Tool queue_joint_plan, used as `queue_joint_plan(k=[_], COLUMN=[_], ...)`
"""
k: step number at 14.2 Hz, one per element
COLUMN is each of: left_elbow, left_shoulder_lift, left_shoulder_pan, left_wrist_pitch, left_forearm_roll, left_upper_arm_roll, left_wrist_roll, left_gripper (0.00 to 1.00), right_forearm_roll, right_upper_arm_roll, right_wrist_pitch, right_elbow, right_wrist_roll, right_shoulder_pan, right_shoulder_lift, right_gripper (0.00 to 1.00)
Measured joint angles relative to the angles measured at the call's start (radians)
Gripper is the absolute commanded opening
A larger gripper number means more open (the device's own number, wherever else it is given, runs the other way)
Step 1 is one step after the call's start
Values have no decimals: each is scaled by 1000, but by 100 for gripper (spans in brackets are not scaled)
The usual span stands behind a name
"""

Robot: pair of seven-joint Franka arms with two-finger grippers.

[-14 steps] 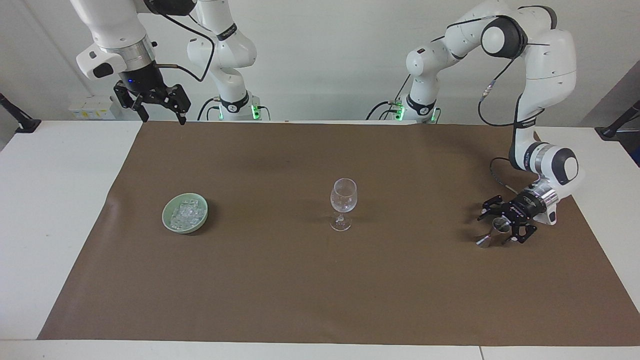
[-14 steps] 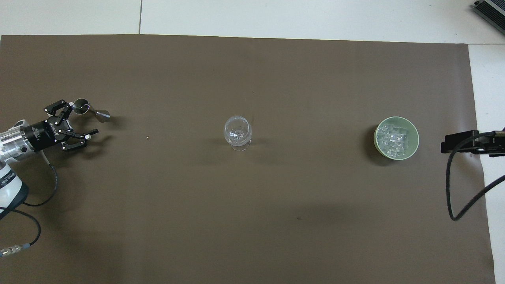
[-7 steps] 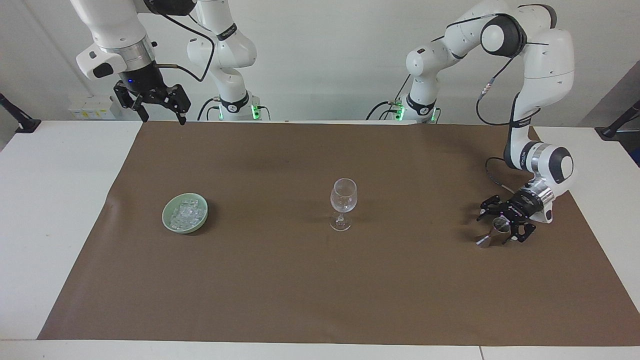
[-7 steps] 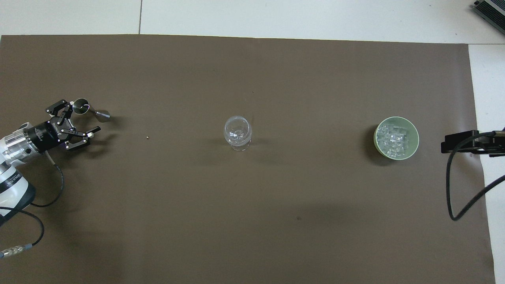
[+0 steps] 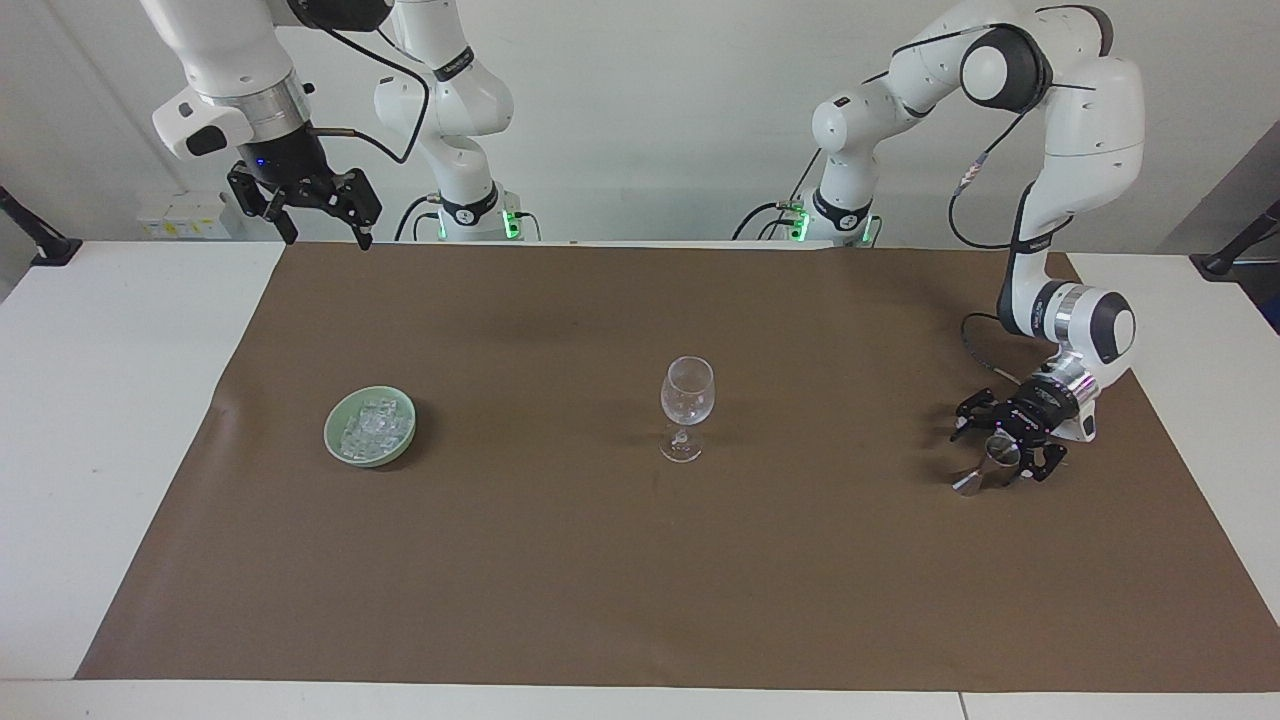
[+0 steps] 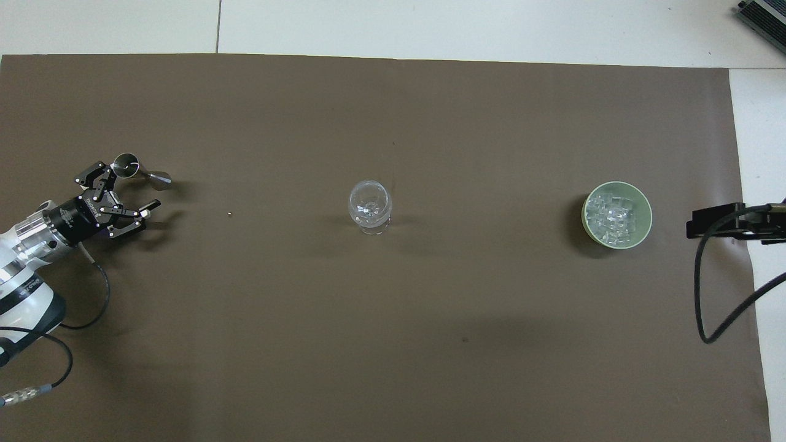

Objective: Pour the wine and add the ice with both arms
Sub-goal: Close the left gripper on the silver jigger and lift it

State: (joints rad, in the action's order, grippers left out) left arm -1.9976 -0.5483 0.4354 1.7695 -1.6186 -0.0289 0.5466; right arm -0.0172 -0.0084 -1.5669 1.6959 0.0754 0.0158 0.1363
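A clear stemmed wine glass (image 5: 687, 400) stands mid-mat, also in the overhead view (image 6: 370, 205); I see no dark liquid in it. A green bowl (image 5: 335, 432) holds the ice (image 5: 375, 428) toward the right arm's end; the bowl (image 6: 586, 209) and the ice (image 6: 611, 218) also show from overhead. A small metal jigger (image 5: 985, 466) sits on the mat at the left arm's end (image 6: 141, 172). My left gripper (image 5: 1000, 445) is low and open, with the jigger by one fingertip (image 6: 135, 188); I cannot tell if they touch. My right gripper (image 5: 328, 240) waits open, high over the table edge.
A brown mat (image 5: 640, 580) covers most of the white table (image 5: 100, 400). A tiny speck (image 6: 229, 214) lies between the jigger and the glass. Black clamps (image 5: 40, 245) stand at the table's corners nearest the robots. Part of the right gripper (image 6: 715, 222) shows overhead.
My left wrist has swung and turned slightly, so the open gripper sits at a new angle by the jigger. The jigger, glass, bowl and right arm have not moved.
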Motion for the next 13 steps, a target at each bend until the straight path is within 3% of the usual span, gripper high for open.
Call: queue_joint_plan(k=[3, 13], left_elbow=[-1, -11], left_shoulder_lift=[0, 1], left_shoulder_pan=[-2, -14], left_wrist_pitch=[0, 7], left_forearm_roll=[-21, -51], left_upper_arm_roll=[-3, -5], left_wrist_roll=[0, -3], left_gripper=[99, 79], right_forearm_roll=[0, 0], right_upper_arm_roll=[0, 0], right_wrist_pitch=[0, 0], right_elbow=[0, 0], right_wrist_roll=[0, 0], right_shoulder_pan=[0, 0], right_shoulder_lift=[0, 0], right_gripper=[100, 100])
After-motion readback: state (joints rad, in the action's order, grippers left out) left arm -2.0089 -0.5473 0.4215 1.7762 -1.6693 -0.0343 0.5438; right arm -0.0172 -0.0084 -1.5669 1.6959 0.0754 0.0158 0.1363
